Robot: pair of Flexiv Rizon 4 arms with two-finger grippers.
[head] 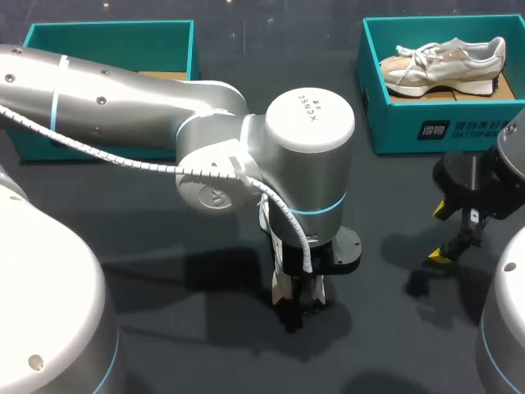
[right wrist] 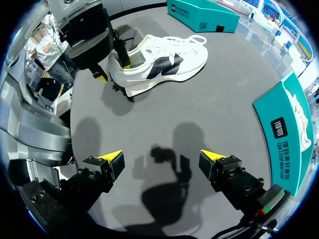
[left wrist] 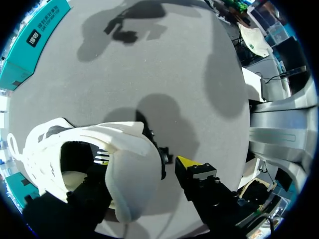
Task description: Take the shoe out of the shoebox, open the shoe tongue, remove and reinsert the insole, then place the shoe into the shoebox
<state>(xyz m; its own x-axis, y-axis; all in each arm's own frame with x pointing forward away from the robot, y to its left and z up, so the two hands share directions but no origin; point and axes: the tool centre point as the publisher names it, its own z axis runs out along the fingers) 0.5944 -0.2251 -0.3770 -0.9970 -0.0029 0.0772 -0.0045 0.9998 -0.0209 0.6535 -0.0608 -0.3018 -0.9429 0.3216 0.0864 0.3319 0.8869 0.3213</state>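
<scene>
About to pinch only the heel of the white-and-black mesh sneaker (right wrist: 164, 59) lying on the dark grey tabletop (right wrist: 199, 114), your left fingers (left wrist: 185, 162) may let it pivot loose, while your right fingers (right wrist: 112, 159) hang spread, empty.

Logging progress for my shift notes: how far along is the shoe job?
Done: the white mesh sneaker is out on the dark table. In hand: left hand is about to grip its heel; right hand hovers open. Apparently left: tongue, insole out and in, reboxing.
</scene>
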